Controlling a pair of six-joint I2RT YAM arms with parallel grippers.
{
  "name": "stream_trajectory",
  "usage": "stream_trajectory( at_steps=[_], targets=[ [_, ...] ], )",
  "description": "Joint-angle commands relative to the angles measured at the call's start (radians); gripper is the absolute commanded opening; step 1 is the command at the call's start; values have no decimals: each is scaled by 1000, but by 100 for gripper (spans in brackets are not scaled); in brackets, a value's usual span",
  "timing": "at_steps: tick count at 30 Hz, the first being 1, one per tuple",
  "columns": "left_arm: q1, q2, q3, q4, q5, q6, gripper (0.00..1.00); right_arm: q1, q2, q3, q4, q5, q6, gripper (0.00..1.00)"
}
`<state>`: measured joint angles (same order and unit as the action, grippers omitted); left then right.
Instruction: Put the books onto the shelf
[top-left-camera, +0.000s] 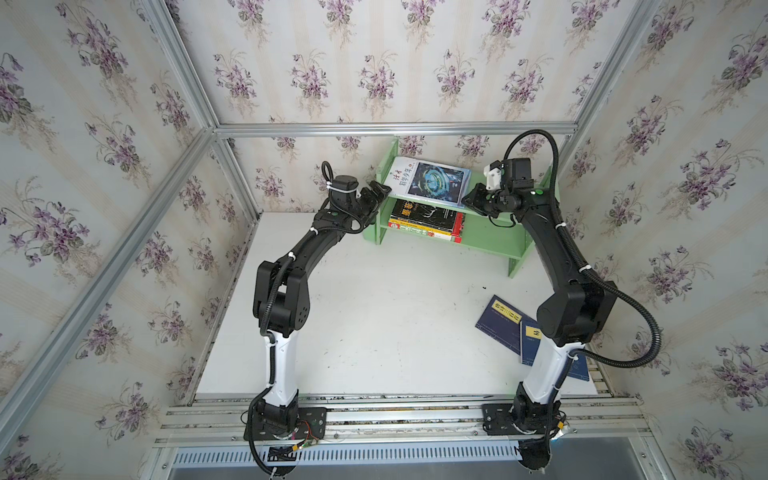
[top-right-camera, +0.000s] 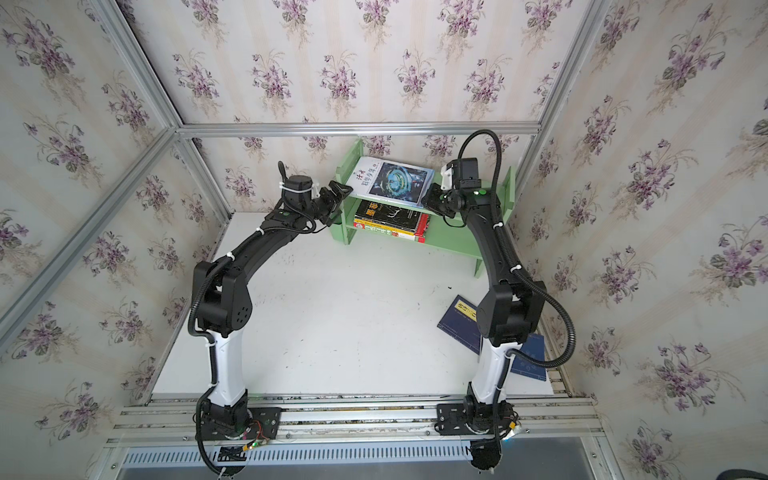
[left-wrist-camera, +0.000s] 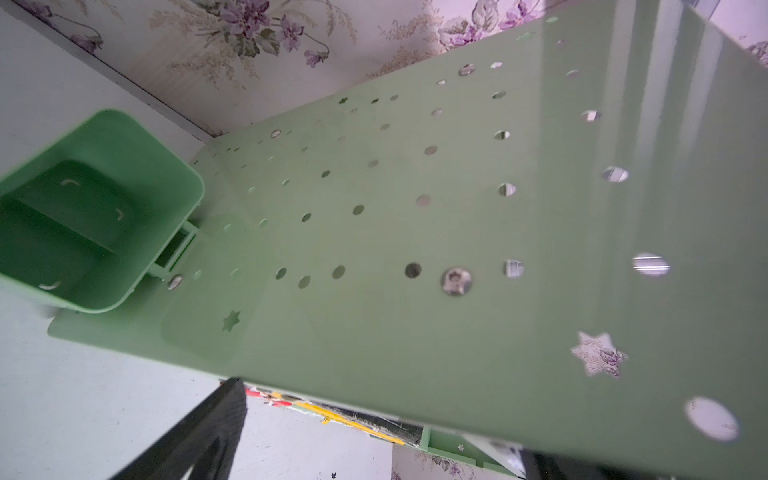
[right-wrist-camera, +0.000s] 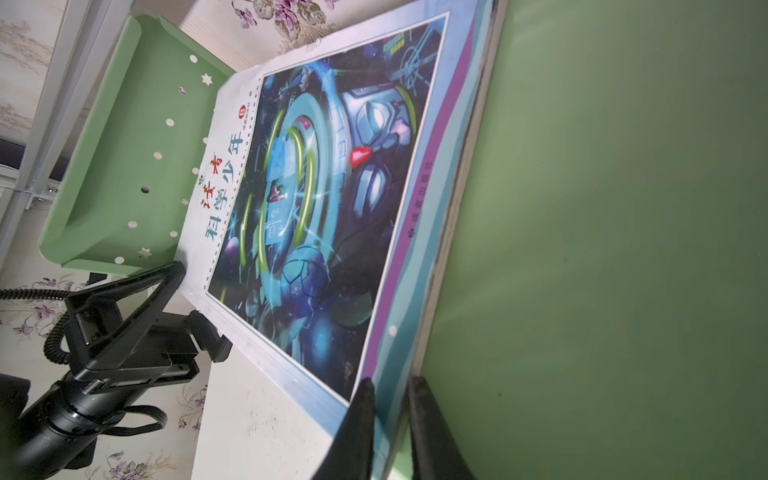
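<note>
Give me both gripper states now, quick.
Left gripper: open, at the white-blue book corner.
Right gripper: closed on the white-blue book's edge.

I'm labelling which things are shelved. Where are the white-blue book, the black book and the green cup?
white-blue book (top-left-camera: 432, 180), in a top view, middle of its picture cover.
black book (top-left-camera: 428, 215), in a top view, middle of its front cover.
green cup (left-wrist-camera: 95, 216), left wrist view, its inside floor.

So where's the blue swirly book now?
In both top views the book lies on the shelf's top tier, left end, between the left gripper and right gripper.
</note>
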<state>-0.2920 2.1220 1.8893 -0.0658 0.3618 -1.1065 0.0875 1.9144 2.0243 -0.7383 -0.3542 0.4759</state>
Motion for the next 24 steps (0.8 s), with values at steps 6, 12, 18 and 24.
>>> stream_trajectory(
  at_steps=[6, 12, 18, 24],
  targets=[
    [-2, 15, 0, -72, 6, 17, 99, 3, 3, -5, -157, 27, -19, 21],
    [-2, -10, -1, -36, 10, 46, 99, 2, -17, -3, -143, 39, -34, 31],
    [-2, -115, -88, 159, 44, 111, 99, 0, -94, -7, -76, 51, -81, 45],
    [-2, -256, -261, 340, 76, 152, 99, 0, -233, -106, 20, 33, -147, 59]
  ],
)
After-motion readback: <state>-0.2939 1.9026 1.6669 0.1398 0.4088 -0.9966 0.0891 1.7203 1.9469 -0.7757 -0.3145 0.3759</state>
